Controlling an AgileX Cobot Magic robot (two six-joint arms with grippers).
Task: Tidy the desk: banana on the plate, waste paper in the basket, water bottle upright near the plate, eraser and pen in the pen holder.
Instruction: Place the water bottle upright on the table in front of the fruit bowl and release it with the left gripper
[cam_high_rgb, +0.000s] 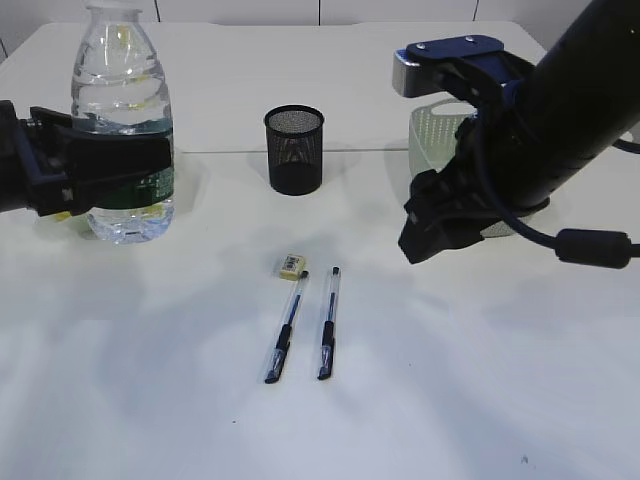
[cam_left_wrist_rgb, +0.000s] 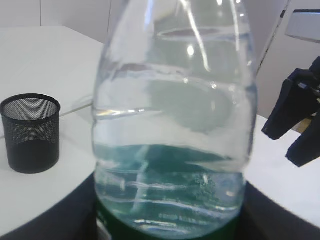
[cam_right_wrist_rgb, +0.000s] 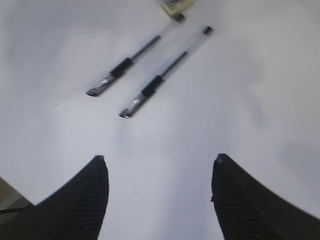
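The clear water bottle (cam_high_rgb: 122, 90) is held upright in the air at the left, and my left gripper (cam_high_rgb: 118, 162) is shut around its green-labelled lower part. The bottle fills the left wrist view (cam_left_wrist_rgb: 175, 115). The black mesh pen holder (cam_high_rgb: 294, 149) stands mid-table and also shows in the left wrist view (cam_left_wrist_rgb: 30, 132). The eraser (cam_high_rgb: 291, 265) and two pens (cam_high_rgb: 286, 326) (cam_high_rgb: 328, 322) lie in front of it. My right gripper (cam_high_rgb: 432, 222) hangs open and empty to their right; its view shows the pens (cam_right_wrist_rgb: 125, 62) (cam_right_wrist_rgb: 162, 77) and the eraser (cam_right_wrist_rgb: 176, 5) ahead of the fingers (cam_right_wrist_rgb: 160, 157). The waste paper is out of view.
A pale green basket (cam_high_rgb: 432, 130) stands at the back right, mostly hidden by my right arm. A small yellow patch (cam_high_rgb: 62, 215) shows below my left gripper; I cannot tell what it is. The table's far edge runs behind the bottle and basket.
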